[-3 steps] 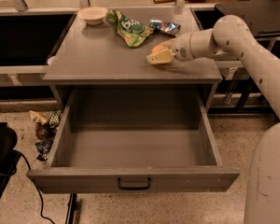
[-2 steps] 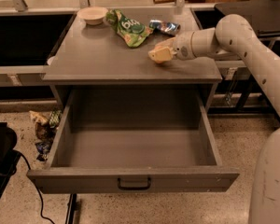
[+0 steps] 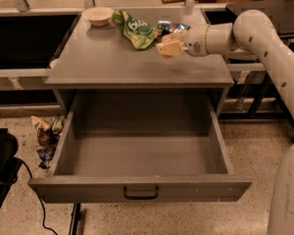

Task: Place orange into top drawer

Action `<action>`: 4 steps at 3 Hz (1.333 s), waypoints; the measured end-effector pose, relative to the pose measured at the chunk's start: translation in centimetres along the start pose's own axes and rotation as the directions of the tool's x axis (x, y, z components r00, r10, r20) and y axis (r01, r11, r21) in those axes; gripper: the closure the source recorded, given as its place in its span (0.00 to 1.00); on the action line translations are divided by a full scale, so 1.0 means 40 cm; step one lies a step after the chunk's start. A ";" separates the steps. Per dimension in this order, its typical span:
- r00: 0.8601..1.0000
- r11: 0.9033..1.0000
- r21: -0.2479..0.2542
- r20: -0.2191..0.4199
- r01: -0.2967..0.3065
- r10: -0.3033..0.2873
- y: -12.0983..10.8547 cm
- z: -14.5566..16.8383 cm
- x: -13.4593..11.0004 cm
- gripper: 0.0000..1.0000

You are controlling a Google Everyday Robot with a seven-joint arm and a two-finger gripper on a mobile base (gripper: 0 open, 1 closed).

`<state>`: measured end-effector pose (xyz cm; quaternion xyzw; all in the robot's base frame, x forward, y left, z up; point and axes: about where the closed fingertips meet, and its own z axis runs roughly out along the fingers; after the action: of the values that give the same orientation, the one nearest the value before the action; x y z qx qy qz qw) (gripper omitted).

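My gripper hangs a little above the right rear part of the grey table top, next to the green bag. Its beige fingers are closed around the orange; only a small orange patch shows at their lower edge. The top drawer is pulled fully open below the table top. Its inside holds nothing, and its flat front panel carries a small black handle. The gripper is behind and above the drawer's right rear corner.
A beige bowl, a green bag and a shiny blue can lie at the back of the table top. Crumpled wrappers lie on the floor left of the drawer. A black object with a cable stands at the far left.
The gripper has risen a little off the table top with the orange in it and drifted slightly right. The drawer and the other things have not moved.
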<state>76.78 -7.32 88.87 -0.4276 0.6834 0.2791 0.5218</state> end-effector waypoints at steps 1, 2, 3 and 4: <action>1.000 1.000 0.000 0.000 0.000 0.000 0.000 0.001 0.000 1.00; 1.000 1.000 -0.026 -0.007 0.009 -0.009 0.016 0.017 0.002 1.00; 0.997 0.992 -0.113 -0.038 0.060 -0.064 0.124 0.036 -0.010 1.00; 0.993 0.980 -0.182 -0.079 0.076 -0.091 0.261 0.042 0.019 1.00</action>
<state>68.35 -1.15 86.96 -0.5126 0.6590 0.2982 0.4627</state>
